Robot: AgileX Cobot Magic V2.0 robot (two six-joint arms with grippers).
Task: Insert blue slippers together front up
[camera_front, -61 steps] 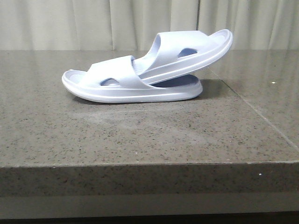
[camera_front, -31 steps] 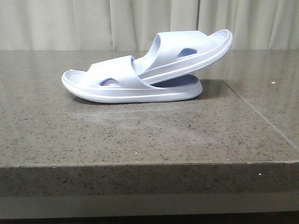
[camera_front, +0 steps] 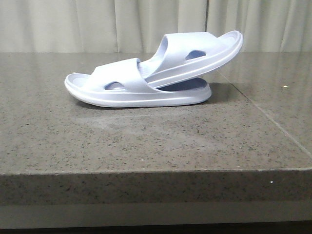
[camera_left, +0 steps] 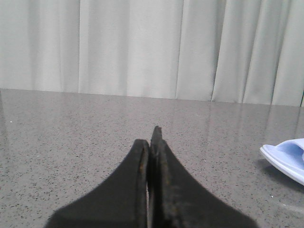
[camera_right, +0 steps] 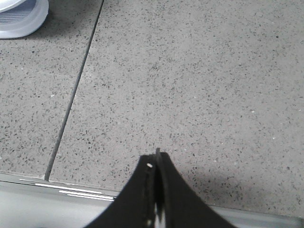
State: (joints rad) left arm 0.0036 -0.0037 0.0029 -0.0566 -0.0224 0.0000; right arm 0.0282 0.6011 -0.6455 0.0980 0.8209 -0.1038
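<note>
We find the blue slippers [camera_front: 146, 73] already nested on the grey stone table [camera_front: 146, 146]: the lower slipper [camera_front: 122, 90] lies flat on its sole, and the upper slipper [camera_front: 200, 51] has its front end tucked under the lower one's strap, its other end tilted up and away over the lower one's heel. We judge them to be light, springy foam, stiff enough in the thick sole to keep their shape but soft in the wide strap, with a smooth skin that could slide under a narrow pinch. If we had to take hold again, we would choose the raised sole edge of the upper slipper, or the strap beside its side cut-out, and press gently, since the pair could tip or pull apart. Outward from the slippers, both arms stand well clear of them. The left gripper [camera_left: 151, 142] has its fingers pressed together on nothing, with only a slipper's edge [camera_left: 285, 156] at the margin of its wrist view. The right gripper [camera_right: 156, 164] is likewise closed and empty above the table's near edge, by a seam in the stone [camera_right: 76, 90]. Against the earlier front views we see no change: the slippers lie exactly as they did.
</note>
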